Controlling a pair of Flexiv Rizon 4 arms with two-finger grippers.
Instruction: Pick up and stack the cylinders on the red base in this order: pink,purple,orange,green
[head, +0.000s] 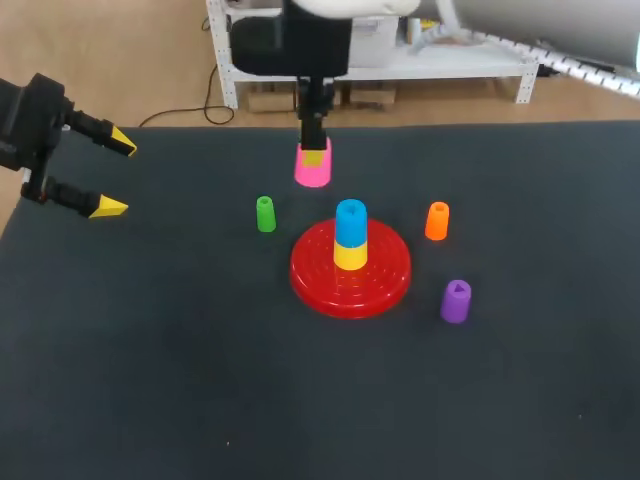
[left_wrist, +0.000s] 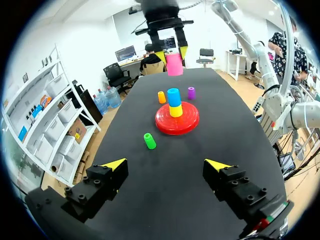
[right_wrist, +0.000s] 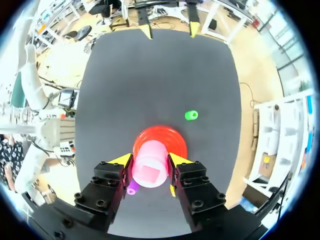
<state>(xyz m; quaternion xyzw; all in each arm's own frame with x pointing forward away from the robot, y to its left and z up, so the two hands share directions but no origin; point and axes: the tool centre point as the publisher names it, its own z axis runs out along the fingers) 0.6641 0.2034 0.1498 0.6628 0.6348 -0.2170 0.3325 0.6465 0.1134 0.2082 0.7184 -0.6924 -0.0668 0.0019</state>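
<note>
While the left gripper (head: 113, 175) hangs over the table's left edge with its fingers spread and nothing between them, well apart from every piece, the job falls to the right arm. The green cylinder (head: 265, 214) stands upright on the table, near the base's left side. Next comes the pink cylinder (head: 313, 170), clamped from two sides between the fingers of the right gripper (right_wrist: 151, 161) and held off the table with its long axis upright. The left wrist view shows it higher than the stack's top. The red base (head: 385, 275) lies just right of it and nearer the robot, and already carries a yellow cylinder (head: 350, 256) with a blue cylinder (head: 351, 222) on top. In the right wrist view the base shows directly beyond the pink piece, so it may be nearly over the stack, though the stack itself is hidden there. The orange cylinder (head: 437, 221) and purple cylinder (head: 455, 301) stand upright at the base's right.
</note>
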